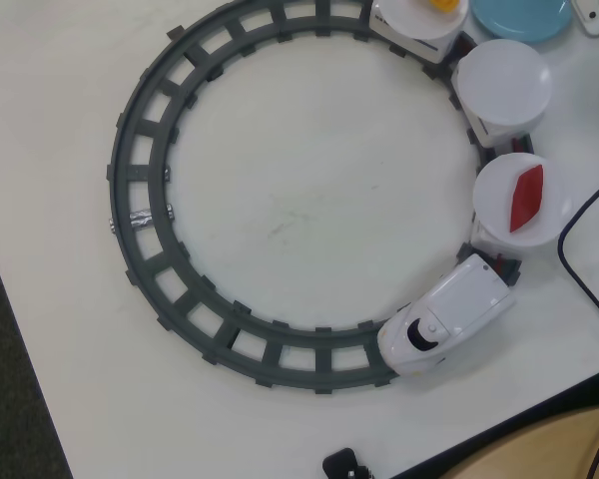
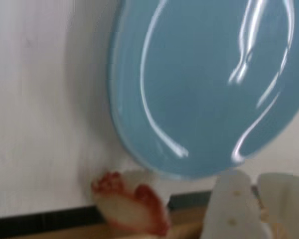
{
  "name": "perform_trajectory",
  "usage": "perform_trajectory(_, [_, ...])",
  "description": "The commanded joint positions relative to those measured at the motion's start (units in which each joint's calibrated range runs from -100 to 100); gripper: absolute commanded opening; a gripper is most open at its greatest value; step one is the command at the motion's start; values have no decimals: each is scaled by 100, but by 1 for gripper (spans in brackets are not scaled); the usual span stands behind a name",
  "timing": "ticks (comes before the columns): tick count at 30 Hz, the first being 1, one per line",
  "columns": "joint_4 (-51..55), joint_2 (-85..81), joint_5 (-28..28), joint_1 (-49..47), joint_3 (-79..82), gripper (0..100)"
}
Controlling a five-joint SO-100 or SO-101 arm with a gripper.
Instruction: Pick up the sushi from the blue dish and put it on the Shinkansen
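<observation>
Sushi lies off the blue dish at its seven o'clock in the wrist view — long axis slanting down-right, gripper just right of it; its spread I cannot tell.

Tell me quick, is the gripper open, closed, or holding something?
Gripper: cannot be told. The blurred wrist view shows only parts of its white fingers at the bottom edge, beside the blue dish.

Overhead view: Shinkansen on track, dish beyond.
</observation>
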Motion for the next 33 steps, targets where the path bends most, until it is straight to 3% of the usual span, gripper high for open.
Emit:
perform_trajectory(1, [-44, -501, -21, -221, 31, 2])
perform_trajectory(4, [33, -468, -21, -150, 13, 4])
perform_trajectory(7, [84, -435, -184, 255, 49, 14])
perform_trajectory(11, [-301, -209, -1128, 844, -14, 26])
perform_trajectory(17, [-87, 41, -2166, 959, 156, 29])
perform_trajectory(33, [298, 92, -2318, 915, 865, 29])
